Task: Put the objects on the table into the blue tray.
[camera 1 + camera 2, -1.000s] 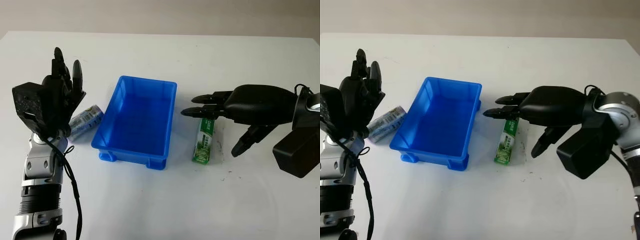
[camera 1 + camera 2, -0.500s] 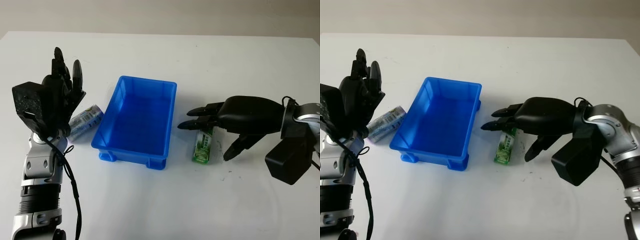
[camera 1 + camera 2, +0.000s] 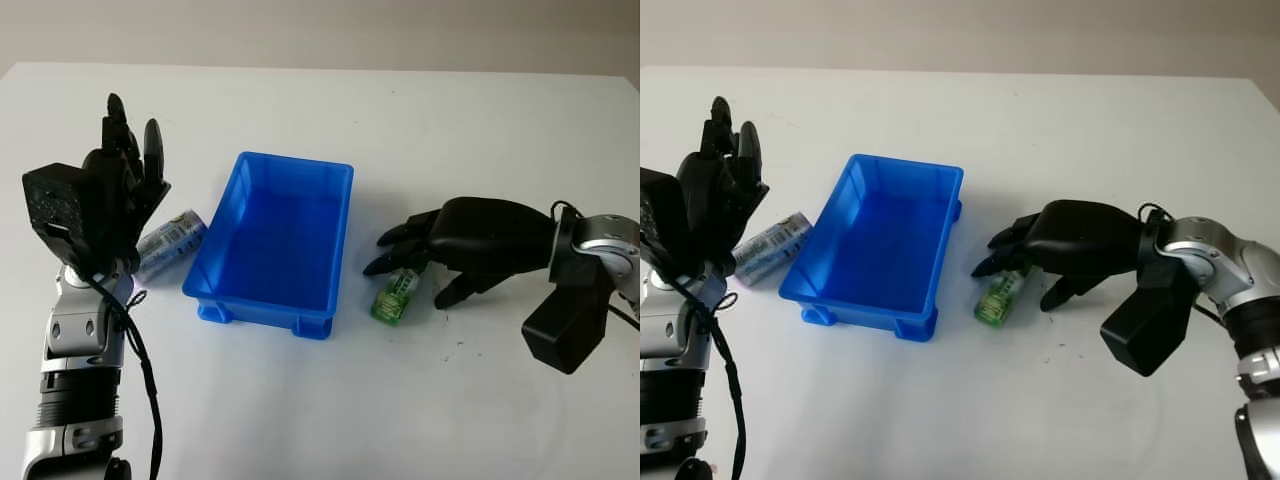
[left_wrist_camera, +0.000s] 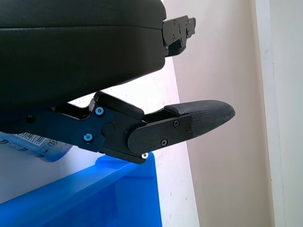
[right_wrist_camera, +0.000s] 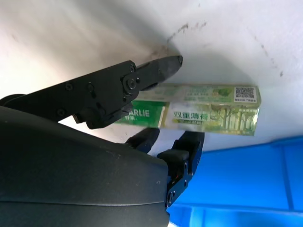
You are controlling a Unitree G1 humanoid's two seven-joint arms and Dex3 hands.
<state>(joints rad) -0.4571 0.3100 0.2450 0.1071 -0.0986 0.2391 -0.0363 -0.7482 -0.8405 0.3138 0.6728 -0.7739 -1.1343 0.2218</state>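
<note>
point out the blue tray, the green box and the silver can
blue tray [image 3: 305, 168], left eye view, far rim
green box [image 5: 213, 109], right wrist view, printed face near its free end
silver can [image 3: 770, 246], right eye view, middle of its side

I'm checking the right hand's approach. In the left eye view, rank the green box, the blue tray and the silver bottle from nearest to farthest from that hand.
1. Green box: under the right hand's fingers.
2. Blue tray: middle of the table, just beyond the box.
3. Silver bottle: past the tray's far side, by the raised, open left hand.
</note>
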